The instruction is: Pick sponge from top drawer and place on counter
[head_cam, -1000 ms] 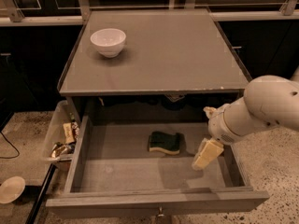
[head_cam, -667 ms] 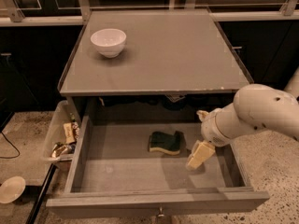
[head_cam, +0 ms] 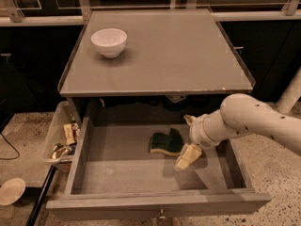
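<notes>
The sponge (head_cam: 164, 144), dark green over pale yellow, lies flat on the bottom of the open top drawer (head_cam: 117, 173), right of the middle. My gripper (head_cam: 188, 139) is low inside the drawer, just right of the sponge, on a white arm that comes in from the right. It is open. One pale finger (head_cam: 187, 157) points down at the sponge's front right corner. The other finger (head_cam: 189, 120) is behind it near the drawer's back. The fingers hold nothing. The grey counter (head_cam: 169, 55) lies above the drawer.
A white bowl (head_cam: 109, 41) stands on the counter's back left. A clear plastic bin (head_cam: 61, 140) of clutter sits on the floor left of the drawer. A pale round disc (head_cam: 11, 191) lies on the floor at the far left. The drawer's front panel (head_cam: 160, 206) has a small knob.
My arm and gripper have moved left inside the drawer, closing in on the sponge's right end. The sponge has not moved.
</notes>
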### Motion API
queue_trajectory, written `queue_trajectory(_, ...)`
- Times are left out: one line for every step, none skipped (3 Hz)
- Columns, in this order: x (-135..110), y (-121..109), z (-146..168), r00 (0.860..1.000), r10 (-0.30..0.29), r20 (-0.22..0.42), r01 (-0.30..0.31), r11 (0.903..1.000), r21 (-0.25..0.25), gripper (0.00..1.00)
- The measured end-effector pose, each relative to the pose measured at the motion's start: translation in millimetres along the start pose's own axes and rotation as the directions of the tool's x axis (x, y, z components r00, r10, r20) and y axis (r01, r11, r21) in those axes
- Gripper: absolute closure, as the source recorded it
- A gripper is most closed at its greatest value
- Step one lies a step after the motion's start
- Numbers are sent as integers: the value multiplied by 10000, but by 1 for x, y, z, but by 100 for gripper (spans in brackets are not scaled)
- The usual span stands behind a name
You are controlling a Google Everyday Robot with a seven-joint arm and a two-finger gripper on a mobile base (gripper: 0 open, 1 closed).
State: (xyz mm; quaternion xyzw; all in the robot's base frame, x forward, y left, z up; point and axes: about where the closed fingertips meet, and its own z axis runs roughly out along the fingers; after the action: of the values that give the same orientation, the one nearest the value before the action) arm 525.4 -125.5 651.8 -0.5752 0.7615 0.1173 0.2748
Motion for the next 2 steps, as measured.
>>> queue_trajectory(-7, 0, 25, 9994, -171, 311, 183, 9991, -376, 0)
queue_trajectory(-2, -1, 66, 9988, -229, 440, 262, 9968, -750, 0)
